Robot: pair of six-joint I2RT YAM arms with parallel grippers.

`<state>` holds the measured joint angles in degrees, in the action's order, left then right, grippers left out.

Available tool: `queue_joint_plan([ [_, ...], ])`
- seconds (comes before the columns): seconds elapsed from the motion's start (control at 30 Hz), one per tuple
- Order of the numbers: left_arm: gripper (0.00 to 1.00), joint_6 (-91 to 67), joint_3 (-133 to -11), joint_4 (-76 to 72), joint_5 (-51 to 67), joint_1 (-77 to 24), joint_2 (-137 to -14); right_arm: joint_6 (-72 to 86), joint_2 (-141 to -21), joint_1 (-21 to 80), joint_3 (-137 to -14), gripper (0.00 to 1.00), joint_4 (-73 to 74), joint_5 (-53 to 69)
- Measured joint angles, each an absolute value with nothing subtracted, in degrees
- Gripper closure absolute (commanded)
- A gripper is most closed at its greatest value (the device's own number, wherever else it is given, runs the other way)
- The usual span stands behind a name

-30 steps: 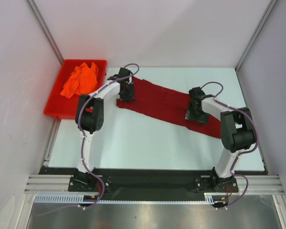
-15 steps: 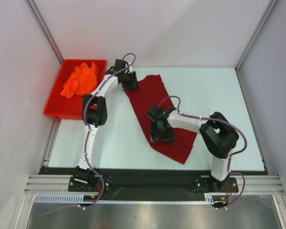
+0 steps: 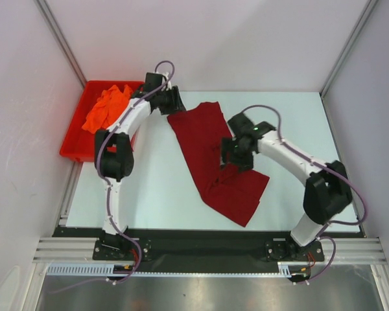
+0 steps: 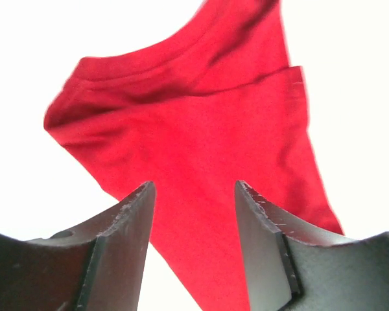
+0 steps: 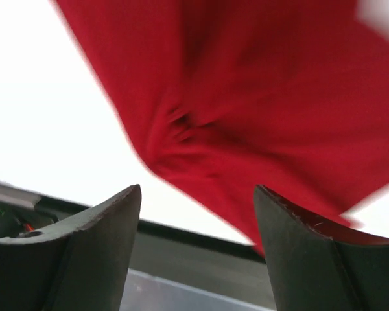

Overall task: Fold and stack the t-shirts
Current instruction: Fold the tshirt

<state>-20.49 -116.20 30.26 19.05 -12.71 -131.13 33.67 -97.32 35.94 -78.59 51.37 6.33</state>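
Note:
The maroon t-shirt point(image 3: 214, 155) lies on the white table as a long folded strip running from the back centre to the near right. It fills much of the left wrist view point(image 4: 201, 129) and the right wrist view point(image 5: 266, 91). My left gripper point(image 3: 174, 103) hangs just above the strip's far end, open and empty point(image 4: 193, 188). My right gripper point(image 3: 233, 157) is above the middle of the strip, open and empty point(image 5: 198, 189). The orange t-shirt point(image 3: 109, 107) lies crumpled in the red bin point(image 3: 74, 148).
The red bin stands at the table's back left corner, close to my left arm. The dark front rail point(image 3: 201, 241) runs along the near edge, just past the maroon shirt's near end. Frame posts stand at the back corners.
The maroon strip swung from lying across the table to running front to back. My right gripper carried its end toward me, let go and lifted back. My left gripper opened and lifted toward the back.

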Motion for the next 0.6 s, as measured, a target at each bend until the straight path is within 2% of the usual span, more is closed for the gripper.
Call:
queue_joint_plan([
  [0.07, 0.49, -21.1, -114.5, 30.02, 17.04, -14.26, -127.0, 30.7, -94.37, 30.7, -77.73, 0.32, 51.7, 5.89],
  [0.1, 0.58, -21.45, -114.04, 29.76, 15.7, -15.46, -125.12, 29.47, -93.65, 28.73, -77.41, 0.34, 51.81, 5.32],
  [0.23, 0.76, -23.4, -114.13, 29.76, 8.99, -22.41, -121.67, 24.36, -93.47, 22.59, -76.42, 0.52, 51.83, 2.68],
  [0.43, 0.8, -28.05, -115.57, 35.66, -2.24, -32.27, -126.41, 21.76, -95.18, 20.53, -73.47, 0.55, 49.39, 1.34],
  [0.6, 0.79, -31.62, -116.73, 39.09, -8.78, -34.87, -133.86, 21.8, -95.96, 20.56, -68.58, 0.55, 46.72, -0.05],
])
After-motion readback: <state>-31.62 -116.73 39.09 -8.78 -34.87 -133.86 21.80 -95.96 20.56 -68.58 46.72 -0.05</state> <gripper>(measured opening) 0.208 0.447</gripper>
